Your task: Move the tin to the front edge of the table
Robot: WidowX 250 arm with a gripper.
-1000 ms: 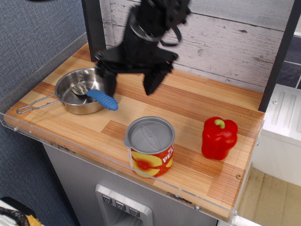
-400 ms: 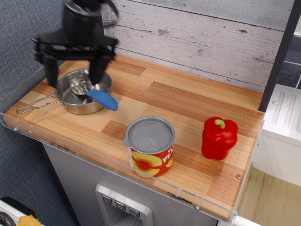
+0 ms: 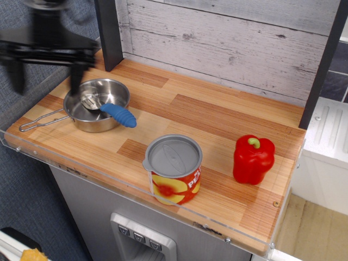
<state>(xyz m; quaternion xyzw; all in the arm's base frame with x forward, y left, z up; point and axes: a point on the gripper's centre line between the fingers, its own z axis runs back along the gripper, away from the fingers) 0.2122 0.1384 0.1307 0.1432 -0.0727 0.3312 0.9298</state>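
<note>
Observation.image view: the tin [image 3: 174,169] stands upright at the counter's [image 3: 217,117] front edge, about 6 o'clock. A red pepper [image 3: 253,159] sits at 3 o'clock of it; a steel pan [image 3: 97,103] holding a blue-handled utensil [image 3: 118,114] lies at 10 o'clock. The end effector [image 3: 46,73] — blurred, fingers spread, holding nothing — hangs beyond the pan.

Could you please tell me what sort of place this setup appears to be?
Most likely a toy or mock kitchen used as a robot test rig: a small wood-plank countertop on a grey cabinet, a steel pan holding a blue-handled utensil, and a peaches tin beside a red bell pepper.
</note>
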